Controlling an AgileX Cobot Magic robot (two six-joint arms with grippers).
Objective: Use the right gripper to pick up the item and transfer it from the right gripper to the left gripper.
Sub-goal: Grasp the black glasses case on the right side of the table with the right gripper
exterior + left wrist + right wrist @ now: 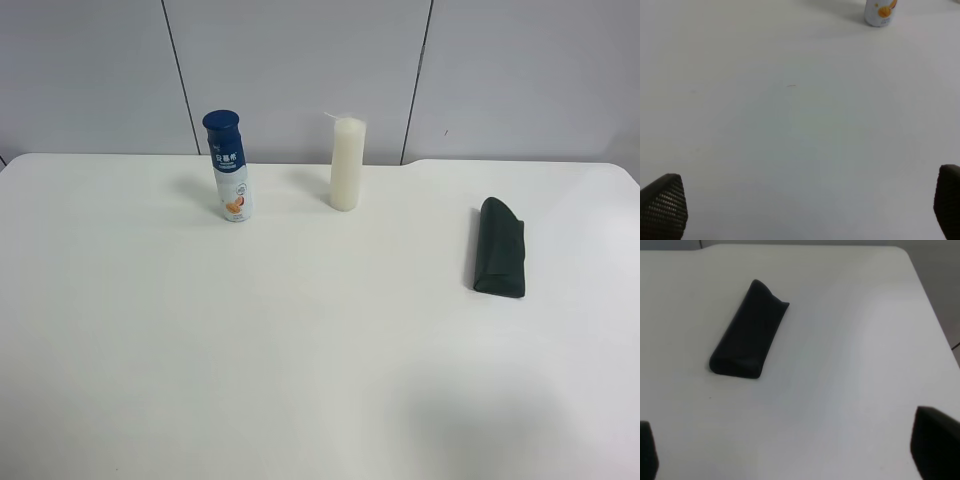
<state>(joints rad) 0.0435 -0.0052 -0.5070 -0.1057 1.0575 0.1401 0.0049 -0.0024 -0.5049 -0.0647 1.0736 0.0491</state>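
Observation:
The item (499, 248) is a dark green-black oblong pouch lying flat on the white table (300, 340) at the exterior high view's right. The right wrist view shows the item (749, 330) ahead of my right gripper (787, 452), well apart from it. That gripper's two black fingertips (935, 440) stand far apart at the frame's lower corners, open and empty. My left gripper (805, 207) is open too, its ribbed fingertips (662, 205) spread over bare table. Neither arm shows in the exterior high view.
A white bottle (230, 166) with a blue cap stands at the back left, its base also in the left wrist view as the bottle (879, 12). A white candle (346, 163) stands upright beside it. The table's rounded far corner (902, 252) lies beyond the pouch.

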